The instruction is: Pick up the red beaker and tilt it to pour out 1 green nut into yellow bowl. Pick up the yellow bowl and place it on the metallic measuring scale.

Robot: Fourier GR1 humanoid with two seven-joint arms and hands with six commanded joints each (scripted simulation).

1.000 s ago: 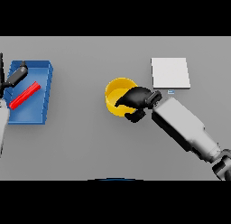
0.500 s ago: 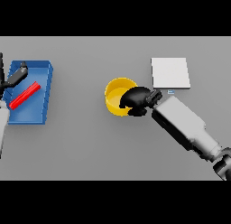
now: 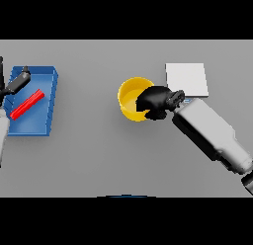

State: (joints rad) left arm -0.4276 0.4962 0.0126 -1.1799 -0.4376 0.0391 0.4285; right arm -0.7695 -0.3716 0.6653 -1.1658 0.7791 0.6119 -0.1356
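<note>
Yellow bowl (image 3: 130, 101) sits mid-table, just left of the pale square scale (image 3: 187, 79) | your right hand (image 3: 157, 102) has its fingers curled over the bowl's right rim, gripping it | your left hand (image 3: 15, 83) shows at the left edge over the blue tray (image 3: 47, 91), fingers unclear, you cannot tell | red beaker (image 3: 27, 104) lies in the tray.

Grey table (image 3: 99, 160) bears blue tray (image 3: 49, 91), yellow bowl (image 3: 129, 96), scale (image 3: 187, 79) (white-topped).

One yellow bowl (image 3: 131, 98) — one blue tray (image 3: 45, 102), one red beaker (image 3: 27, 104) — one scale (image 3: 187, 79).
</note>
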